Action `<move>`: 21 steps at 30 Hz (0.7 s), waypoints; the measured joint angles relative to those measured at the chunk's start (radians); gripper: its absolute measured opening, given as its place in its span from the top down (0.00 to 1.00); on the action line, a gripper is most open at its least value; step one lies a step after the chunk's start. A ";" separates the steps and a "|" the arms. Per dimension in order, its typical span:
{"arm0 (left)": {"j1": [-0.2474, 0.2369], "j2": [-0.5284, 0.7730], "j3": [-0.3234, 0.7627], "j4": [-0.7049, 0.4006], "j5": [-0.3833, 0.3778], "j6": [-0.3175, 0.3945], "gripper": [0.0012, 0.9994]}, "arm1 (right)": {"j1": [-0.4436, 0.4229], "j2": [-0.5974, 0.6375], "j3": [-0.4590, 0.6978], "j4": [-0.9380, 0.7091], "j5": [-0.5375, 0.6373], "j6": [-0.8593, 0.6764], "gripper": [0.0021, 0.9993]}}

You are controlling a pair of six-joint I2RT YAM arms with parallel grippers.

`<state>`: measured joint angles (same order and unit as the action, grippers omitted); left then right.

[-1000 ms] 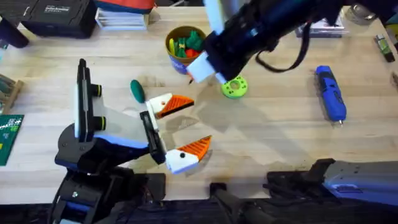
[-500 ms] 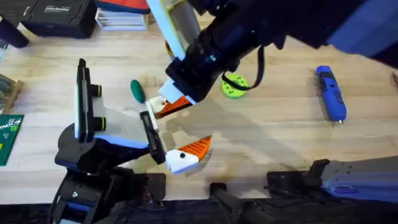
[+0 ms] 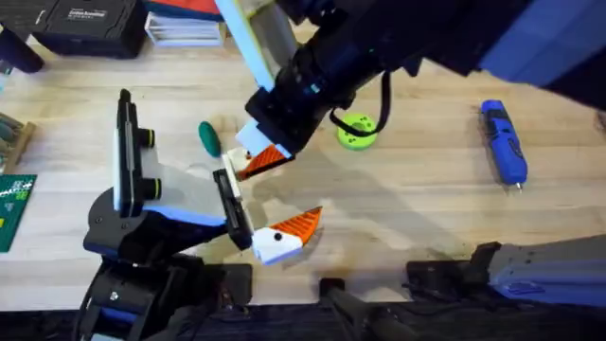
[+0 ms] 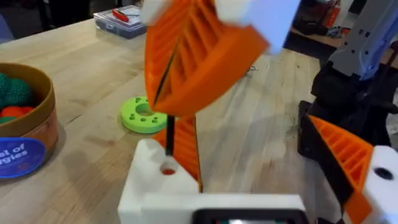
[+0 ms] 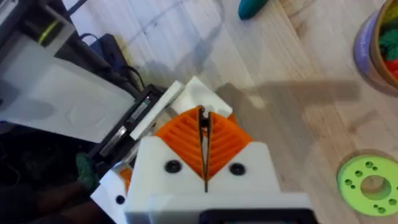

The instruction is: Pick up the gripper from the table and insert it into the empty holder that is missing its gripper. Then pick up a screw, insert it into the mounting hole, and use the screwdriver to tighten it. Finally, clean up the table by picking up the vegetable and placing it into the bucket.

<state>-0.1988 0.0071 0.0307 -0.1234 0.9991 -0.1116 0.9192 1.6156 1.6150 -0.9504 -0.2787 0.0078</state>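
Observation:
My right gripper (image 3: 266, 144) reaches across the middle, its orange pads (image 4: 205, 59) shut on a thin dark screw (image 4: 169, 132). The screw's tip hangs just above the mounting hole (image 4: 168, 169) in the white holder (image 3: 244, 154). The orange gripper (image 3: 273, 159) sits in that holder, pointing right. My left gripper (image 3: 305, 187) is open, with its other orange fingertip (image 3: 297, 225) nearer the front edge. The dark green vegetable (image 3: 208, 138) lies on the table (image 3: 426, 199) just left of the holder. The bucket (image 4: 28, 124) stands behind my right arm. The blue screwdriver (image 3: 503, 142) lies far right.
A lime-green disc (image 3: 357, 131) lies right of my right gripper. A black case (image 3: 85, 24) sits at the back left and a green circuit board (image 3: 14, 208) at the left edge. Bare wood stretches between the disc and the screwdriver.
My right arm has swung from beside the bucket down and left to over the holder. In the last half second it shifted only slightly. The left arm has not moved.

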 joint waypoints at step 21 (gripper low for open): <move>0.000 0.000 -0.002 -0.006 0.000 -0.005 0.01 | 0.021 0.053 0.001 -0.007 0.003 -0.001 1.00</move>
<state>-0.1986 0.0074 0.0292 -0.1296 0.9989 -0.1168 0.9405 1.6687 1.6158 -0.9573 -0.2755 0.0071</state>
